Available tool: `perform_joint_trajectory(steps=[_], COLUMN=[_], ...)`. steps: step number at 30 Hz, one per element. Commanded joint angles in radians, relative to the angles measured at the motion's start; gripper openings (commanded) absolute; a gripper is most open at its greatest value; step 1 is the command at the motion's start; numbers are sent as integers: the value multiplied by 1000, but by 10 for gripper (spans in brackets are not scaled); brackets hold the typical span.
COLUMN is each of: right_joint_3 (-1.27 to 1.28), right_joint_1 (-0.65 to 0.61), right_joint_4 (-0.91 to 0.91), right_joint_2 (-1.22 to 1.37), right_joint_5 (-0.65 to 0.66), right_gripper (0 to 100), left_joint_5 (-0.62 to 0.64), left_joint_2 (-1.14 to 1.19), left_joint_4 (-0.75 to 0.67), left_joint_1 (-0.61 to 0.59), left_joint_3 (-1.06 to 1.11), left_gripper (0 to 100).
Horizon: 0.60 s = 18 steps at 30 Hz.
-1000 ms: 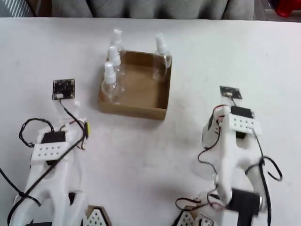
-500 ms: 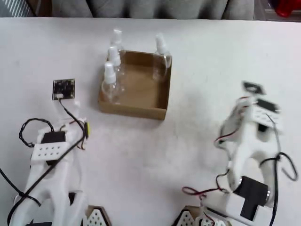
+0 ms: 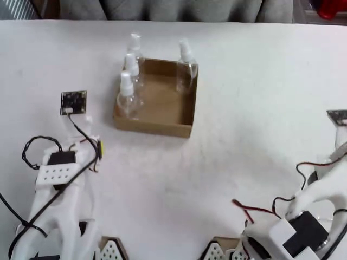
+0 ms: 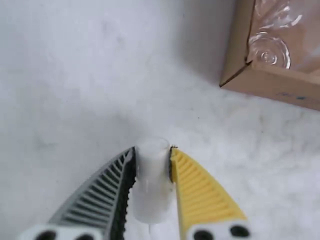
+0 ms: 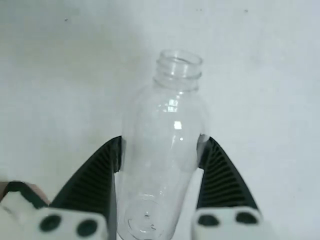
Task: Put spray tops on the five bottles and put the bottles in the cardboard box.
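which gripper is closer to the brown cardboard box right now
Left. The left gripper, shut on a white spray top, sits just off a corner of the brown cardboard box; the right gripper, holding a clear uncapped plastic bottle, is well away on its other side.

A white desk (image 3: 260, 70) spreads across the high view, its surface faintly mottled and marked with soft grey shadows. In the wrist views the same surface looks grainy and slightly uneven. Beyond the desk's far edge runs a band of grey shapes (image 3: 162, 10), split by darker upright gaps; what they are cannot be told. At the far right corner, past the desk edge, sits a red thing (image 3: 332, 8), cut off by the frame. At the far left corner lies a patch of pale and dark stripes (image 3: 16, 8), with a brown strip (image 3: 46, 8) just beside it.
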Motion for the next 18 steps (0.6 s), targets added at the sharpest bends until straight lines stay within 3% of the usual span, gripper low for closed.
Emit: perform_joint_trajectory(steps=[1,6,10,14,18], right_joint_3=[127,249,282,273,236], right_joint_1=[41,45,44,42,42], right_joint_4=[-225,-409,-435,-438,-437], right_joint_2=[-8,-8,-8,-10,-10], right_joint_5=[46,40,40,28,-71], right_gripper=[22,65,179,216,273], left_joint_5=[0,0,0,0,0], left_joint_2=[1,1,1,1,1], left_joint_4=[-28,-28,-28,-28,-28], left_joint_1=[-10,-10,-10,-10,-10], left_joint_3=[3,3,5,5,5], left_gripper=[21,21,21,21,21])
